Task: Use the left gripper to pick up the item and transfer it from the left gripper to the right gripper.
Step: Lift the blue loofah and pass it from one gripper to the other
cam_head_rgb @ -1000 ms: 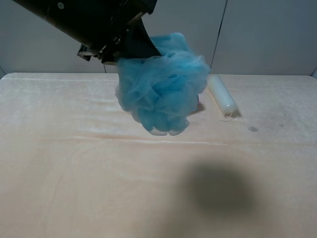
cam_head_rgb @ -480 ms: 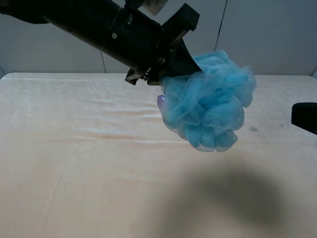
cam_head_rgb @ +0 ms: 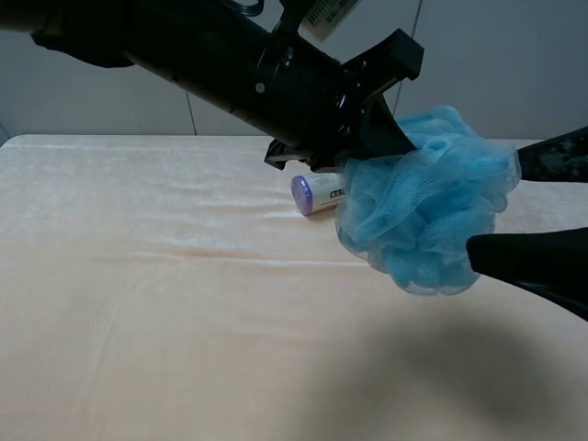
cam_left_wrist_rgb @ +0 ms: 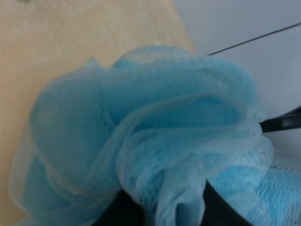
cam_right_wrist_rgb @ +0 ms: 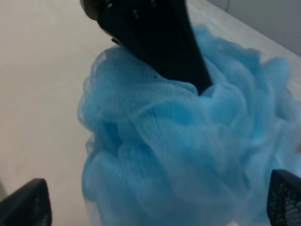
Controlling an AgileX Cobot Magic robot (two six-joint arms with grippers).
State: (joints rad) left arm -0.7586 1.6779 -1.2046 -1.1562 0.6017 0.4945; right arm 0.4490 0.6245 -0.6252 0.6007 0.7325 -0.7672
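Exterior high: ruffled, round mesh pouf (cam_head_rgb: 430, 209)

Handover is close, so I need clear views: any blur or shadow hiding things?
Exterior high: fluffy light-blue mesh pouf fairly sharp, broad soft shadow on cream table below it. Left wrist: pouf fills the frame, soft-focus. Right wrist: black right gripper fingers blurred.

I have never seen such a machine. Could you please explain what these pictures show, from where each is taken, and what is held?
This is a robot with two arms, each ending in a gripper. One picture comes from a camera high above the table; the other two come from cameras on the wrists. The left gripper is shut on a blue mesh bath pouf, held in the air. The right gripper is open, one finger on each side of the pouf. A purple-capped canister lies on the table.
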